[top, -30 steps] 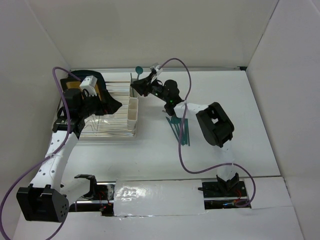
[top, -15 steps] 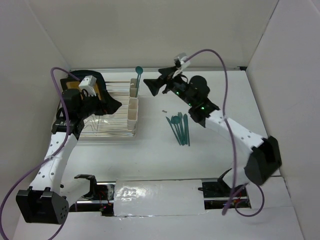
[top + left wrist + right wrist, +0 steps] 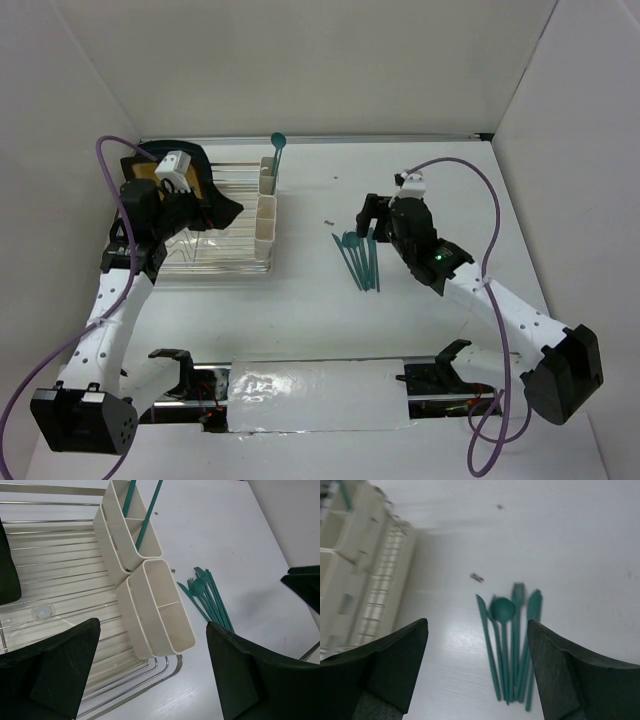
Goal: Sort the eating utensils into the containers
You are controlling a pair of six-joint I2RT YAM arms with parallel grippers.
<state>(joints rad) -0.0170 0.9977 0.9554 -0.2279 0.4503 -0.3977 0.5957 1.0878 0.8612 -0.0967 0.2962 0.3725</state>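
Several teal eating utensils (image 3: 358, 258) lie side by side on the white table, also seen as a pile (image 3: 512, 640) between my right fingers and as a bundle (image 3: 207, 597) in the left wrist view. The cream containers (image 3: 266, 205) stand in a row at the rack's right edge. The far container (image 3: 131, 527) holds two upright teal utensils, one a spoon (image 3: 277, 150); the near container (image 3: 161, 609) shows nothing inside. My right gripper (image 3: 372, 222) hovers open well above the pile's far end, empty. My left gripper (image 3: 152, 680) hangs open over the rack, empty.
The clear wire dish rack (image 3: 215, 262) sits at the left under my left arm, with a dark plate (image 3: 196, 165) at its back. A tiny speck (image 3: 328, 221) lies on the table between containers and pile. White walls enclose the table on three sides.
My right gripper opened and let go of the thin utensil beside the spoon in the far container, then swung back right and down to above the pile. The left arm stayed put.
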